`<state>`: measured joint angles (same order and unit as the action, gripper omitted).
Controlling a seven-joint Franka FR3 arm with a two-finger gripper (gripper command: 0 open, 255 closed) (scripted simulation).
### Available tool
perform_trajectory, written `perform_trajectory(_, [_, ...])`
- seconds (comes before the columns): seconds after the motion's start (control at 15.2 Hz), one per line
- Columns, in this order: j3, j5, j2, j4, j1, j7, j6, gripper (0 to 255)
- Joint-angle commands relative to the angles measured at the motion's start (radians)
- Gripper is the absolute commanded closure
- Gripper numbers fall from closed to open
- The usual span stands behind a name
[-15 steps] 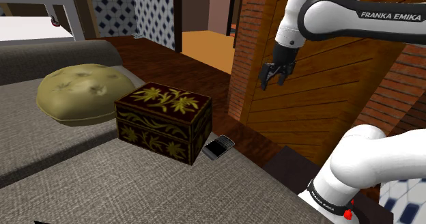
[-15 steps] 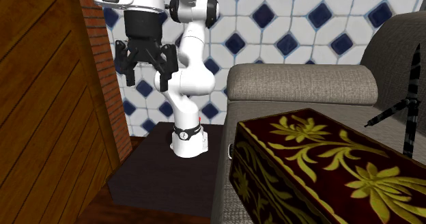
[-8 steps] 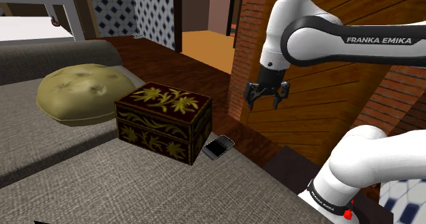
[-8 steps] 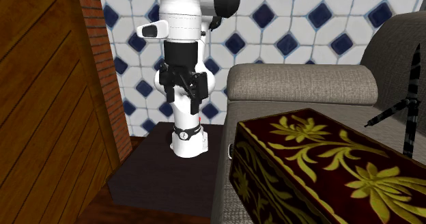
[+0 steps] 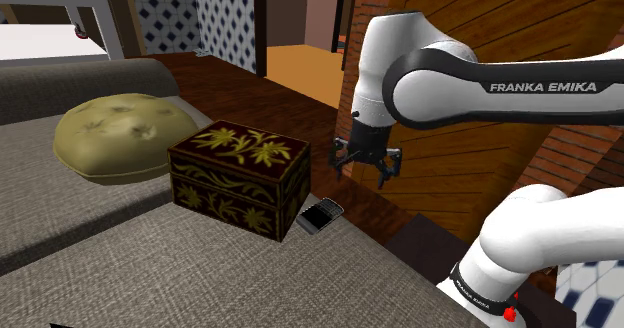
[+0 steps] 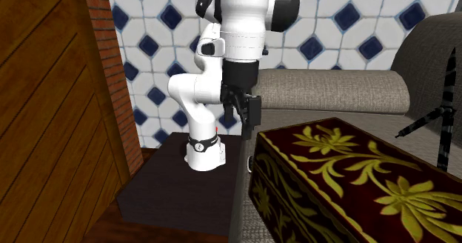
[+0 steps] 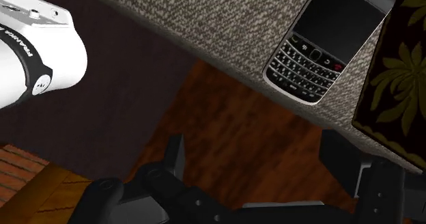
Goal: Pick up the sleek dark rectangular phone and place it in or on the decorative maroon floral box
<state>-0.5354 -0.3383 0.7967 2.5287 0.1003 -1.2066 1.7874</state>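
A dark phone (image 5: 320,215) with a keypad lies flat on the grey sofa seat (image 5: 200,266), right at its edge, touching or nearly touching the end of the maroon box (image 5: 240,171) with yellow-green floral patterns. My gripper (image 5: 362,173) hangs open above and just to the shoulder view's right of the phone, over the wooden floor beside the sofa. In the wrist view the phone (image 7: 328,42) lies ahead of the open gripper (image 7: 266,168), next to the box's corner (image 7: 403,72). The second exterior view has the gripper (image 6: 240,119) just behind the box (image 6: 348,182).
An olive cushion (image 5: 120,136) rests on the sofa beyond the box. A slanted wooden panel (image 5: 470,106) and a brick wall (image 5: 375,16) stand close behind the arm. The dark stand (image 6: 185,197) abuts the sofa's end. A tripod (image 6: 444,130) leans by the sofa arm.
The arm has swung toward the shoulder view's left and come down, bringing the gripper from high by the wooden panel to just above the sofa's edge near the phone. Fingers stay open.
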Motion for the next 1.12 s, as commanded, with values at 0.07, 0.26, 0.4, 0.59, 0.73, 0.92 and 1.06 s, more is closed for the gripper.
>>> perform_trajectory(0.07, [-0.113, -0.058, -0.079, -0.044, 0.052, -0.204, 0.047, 0])
perform_trajectory(0.26, [-0.226, -0.092, -0.176, -0.102, 0.123, -0.396, 0.099, 0])
perform_trajectory(0.4, [-0.246, -0.097, -0.190, -0.099, 0.133, -0.417, 0.119, 0])
perform_trajectory(0.59, [-0.274, -0.115, -0.195, -0.069, 0.146, -0.408, 0.158, 0])
perform_trajectory(0.73, [-0.291, -0.124, -0.202, -0.050, 0.152, -0.405, 0.186, 0])
perform_trajectory(0.92, [-0.316, -0.141, -0.200, -0.037, 0.171, -0.395, 0.203, 0])
perform_trajectory(1.06, [-0.330, -0.154, -0.189, -0.038, 0.188, -0.384, 0.197, 0])
